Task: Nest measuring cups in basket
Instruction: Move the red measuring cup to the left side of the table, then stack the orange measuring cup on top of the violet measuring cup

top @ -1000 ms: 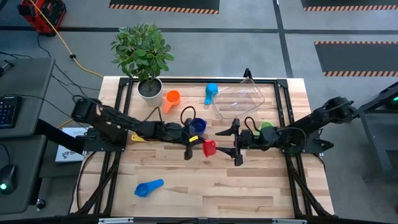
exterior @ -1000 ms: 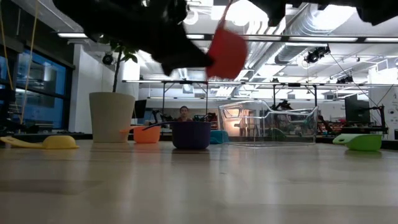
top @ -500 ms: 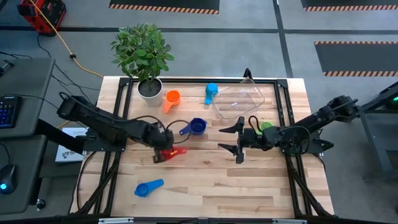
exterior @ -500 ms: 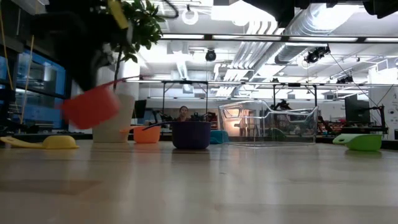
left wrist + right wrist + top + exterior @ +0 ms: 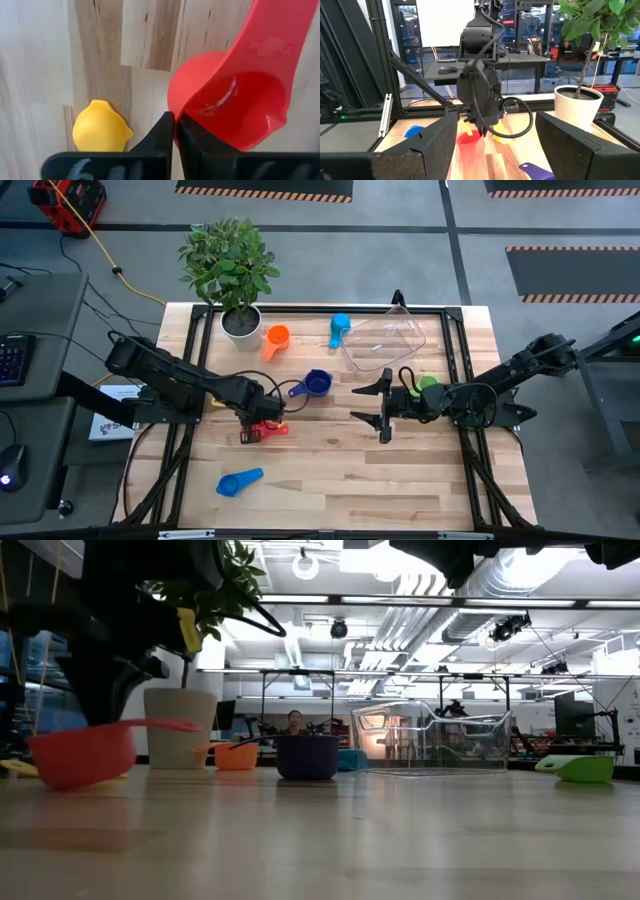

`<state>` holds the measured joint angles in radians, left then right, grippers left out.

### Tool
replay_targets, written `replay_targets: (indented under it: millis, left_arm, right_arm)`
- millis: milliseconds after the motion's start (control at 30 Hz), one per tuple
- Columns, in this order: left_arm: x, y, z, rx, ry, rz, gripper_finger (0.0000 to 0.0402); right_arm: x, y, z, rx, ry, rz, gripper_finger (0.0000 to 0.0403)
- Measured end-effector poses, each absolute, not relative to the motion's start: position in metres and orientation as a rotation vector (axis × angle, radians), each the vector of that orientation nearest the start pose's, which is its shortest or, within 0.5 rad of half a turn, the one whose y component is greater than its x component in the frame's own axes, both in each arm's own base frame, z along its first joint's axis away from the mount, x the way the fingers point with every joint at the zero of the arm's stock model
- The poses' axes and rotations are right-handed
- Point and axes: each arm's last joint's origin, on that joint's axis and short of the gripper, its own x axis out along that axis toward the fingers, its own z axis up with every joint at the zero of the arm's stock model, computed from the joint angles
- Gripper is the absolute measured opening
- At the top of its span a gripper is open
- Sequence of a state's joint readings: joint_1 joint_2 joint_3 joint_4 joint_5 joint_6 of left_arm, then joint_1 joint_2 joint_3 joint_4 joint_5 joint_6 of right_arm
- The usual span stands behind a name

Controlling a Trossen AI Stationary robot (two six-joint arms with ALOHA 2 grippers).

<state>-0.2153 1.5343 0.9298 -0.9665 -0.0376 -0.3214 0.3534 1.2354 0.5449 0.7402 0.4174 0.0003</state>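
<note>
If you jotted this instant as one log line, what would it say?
left hand: shut on red cup, low at table | right hand: open, waiting mid-table | basket: no cups inside

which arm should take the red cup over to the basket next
Left, most likely. The left gripper is already shut on the red cup at the table's left-middle. The right gripper hangs open and empty, though it is nearer the clear basket.

Navy cup btwn tools; plant pot (image 5: 241, 323) crowds basket's (image 5: 384, 338) far-left.

Wood table (image 5: 400, 470) w/ 7 cups (image 5: 315, 384), basket (image 5: 385, 338), pot (image 5: 241, 323).
</note>
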Motion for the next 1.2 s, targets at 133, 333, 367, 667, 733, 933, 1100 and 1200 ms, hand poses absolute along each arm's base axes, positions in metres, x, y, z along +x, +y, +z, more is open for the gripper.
replay_targets:
  millis: [133,333,367,667,733,933,1100,1200]
  left_arm:
    - [0.241,-0.052,0.18,-0.05,1.56,0.107,0.0004]
    - [0.243,-0.052,0.18,-0.03,1.538,0.079,0.0005]
    - [0.243,-0.052,0.18,-0.031,1.535,0.078,0.0005]
    - [0.244,-0.052,0.18,-0.033,1.534,0.08,0.0037]
    - [0.244,-0.052,0.181,-0.039,1.533,0.085,0.0052]
    - [0.256,-0.055,0.198,-0.034,1.471,0.061,0.0108]
    - [0.265,-0.056,0.219,0.011,1.43,0.028,0.0149]
    - [0.269,-0.052,0.231,0.061,1.382,0.091,0.0164]
  right_arm:
    - [0.243,0.077,0.248,0.018,-0.044,-0.064,0.0261]
    - [0.243,0.077,0.247,0.018,-0.043,-0.064,0.0261]
    - [0.243,0.077,0.247,0.018,-0.043,-0.064,0.0261]
    - [0.243,0.077,0.247,0.018,-0.043,-0.064,0.0261]
    - [0.243,0.077,0.247,0.018,-0.043,-0.063,0.0261]
    - [0.243,0.077,0.247,0.018,-0.043,-0.063,0.0261]
    - [0.243,0.077,0.247,0.018,-0.043,-0.063,0.0261]
    - [0.243,0.077,0.247,0.018,-0.043,-0.063,0.0261]
